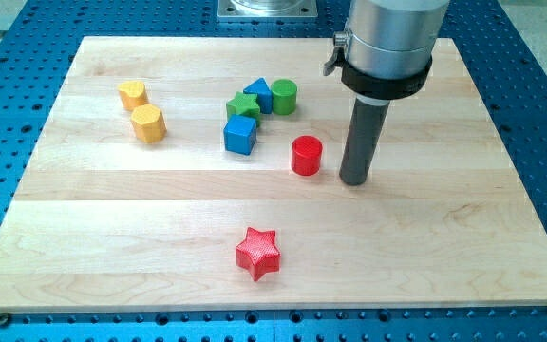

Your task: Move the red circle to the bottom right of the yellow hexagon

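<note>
The red circle (pixel 306 155) stands near the board's middle. My tip (pixel 353 180) rests on the board just to the right of it, a small gap apart. The yellow hexagon (pixel 148 123) sits at the upper left, far to the left of the red circle. A second yellow block (pixel 133 94), roughly round, sits just above the hexagon.
A cluster lies left of and above the red circle: a blue cube (pixel 240 134), a green block (pixel 242 106), a blue triangle (pixel 259 94) and a green cylinder (pixel 284 96). A red star (pixel 257 253) lies near the bottom. The wooden board (pixel 444 247) rests on a blue perforated table.
</note>
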`<state>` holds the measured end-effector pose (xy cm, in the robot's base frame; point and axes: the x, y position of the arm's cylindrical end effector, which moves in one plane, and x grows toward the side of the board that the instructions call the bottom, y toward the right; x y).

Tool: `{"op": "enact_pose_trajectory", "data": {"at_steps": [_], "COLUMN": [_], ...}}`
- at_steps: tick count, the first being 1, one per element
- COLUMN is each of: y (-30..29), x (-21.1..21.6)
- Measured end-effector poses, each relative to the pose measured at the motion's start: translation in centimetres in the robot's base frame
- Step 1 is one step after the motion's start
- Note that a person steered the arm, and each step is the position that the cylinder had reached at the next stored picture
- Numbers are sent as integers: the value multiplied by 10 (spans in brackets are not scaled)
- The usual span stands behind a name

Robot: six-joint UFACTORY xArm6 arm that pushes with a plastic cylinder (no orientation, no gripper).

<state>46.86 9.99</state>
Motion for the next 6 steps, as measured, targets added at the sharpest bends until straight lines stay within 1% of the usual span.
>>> {"op": "enact_pose_trajectory", "data": {"at_steps": [2, 4, 5, 6], "y": [-14, -54, -90, -136], "x": [-21, -42, -25, 13]}}
